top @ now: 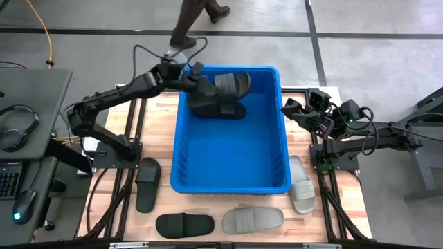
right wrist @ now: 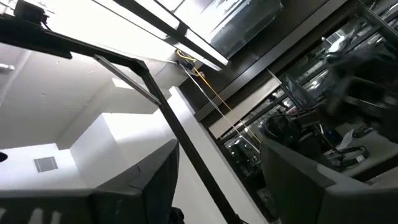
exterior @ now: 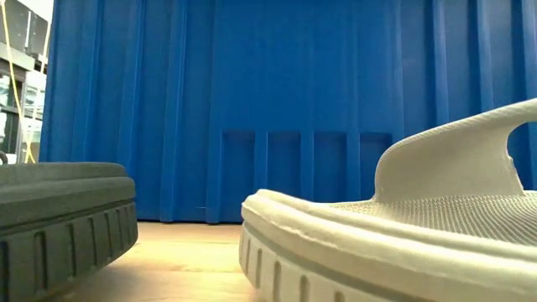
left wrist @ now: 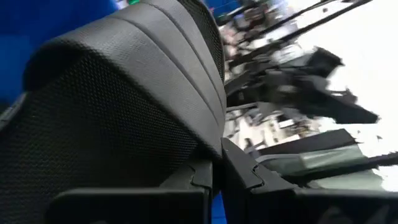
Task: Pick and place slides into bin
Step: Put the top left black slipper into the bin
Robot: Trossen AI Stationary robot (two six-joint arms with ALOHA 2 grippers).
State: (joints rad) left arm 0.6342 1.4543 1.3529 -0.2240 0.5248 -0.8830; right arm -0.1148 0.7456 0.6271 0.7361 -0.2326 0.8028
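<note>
The blue bin (top: pixel 232 181) stands mid-table. My left gripper (top: pixel 201 86) reaches over the bin's far left corner and is shut on a black slide (top: pixel 232 83), whose ribbed strap (left wrist: pixel 124 81) fills the left wrist view. Just below it in the bin lies a dark shape (top: pixel 220 109), apparently another black slide. My right gripper (top: pixel 294 107) waits, raised and open, to the right of the bin's far right corner, holding nothing. Two black slides (top: pixel 147 183) (top: pixel 185 224) and two grey ones (top: pixel 252 220) (top: pixel 301 183) lie soles down on the table. My left gripper pinches the edge of the slide's wide strap (left wrist: pixel 208 134) between its two shut fingers (left wrist: pixel 249 180). The fingers come from the bin's far left, slanting slightly down. The slide hangs tilted inside the bin's far part; whether it touches the dark shape below, I cannot tell.
Slides lie round the bin's left, near and right sides. In the low view a grey slide (exterior: pixel 403 226) and a darker one (exterior: pixel 59 210) lie before the bin's wall (exterior: pixel 277 101). A person's legs (top: pixel 197 17) pass beyond the far edge. A desk with headphones (top: pixel 17 128) stands left.
</note>
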